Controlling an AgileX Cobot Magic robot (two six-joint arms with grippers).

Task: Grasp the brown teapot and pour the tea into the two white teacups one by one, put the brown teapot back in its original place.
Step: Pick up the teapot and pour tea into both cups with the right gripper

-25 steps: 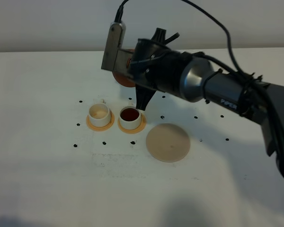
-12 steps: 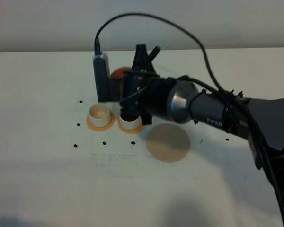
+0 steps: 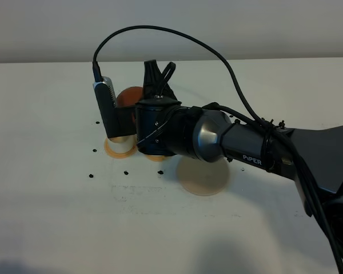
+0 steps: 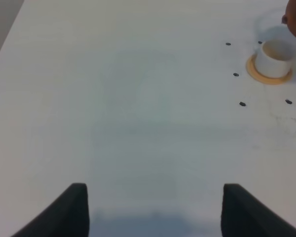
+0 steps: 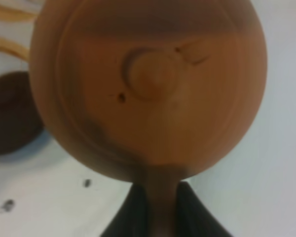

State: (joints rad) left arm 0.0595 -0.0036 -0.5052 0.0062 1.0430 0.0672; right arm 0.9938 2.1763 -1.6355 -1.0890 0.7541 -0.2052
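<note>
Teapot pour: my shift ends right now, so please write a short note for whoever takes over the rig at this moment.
Right gripper: shut on the teapot handle, holding it up beside the cups.
Left gripper: open, holding nothing, over bare table.
Filled cup: dark tea in it.
Second cup: pale inside, no tea seen.
Big coaster: partly behind the arm, nothing seen on it.
Done: one cup poured.
Left: fill the second cup, then set the teapot back on the big coaster.
</note>
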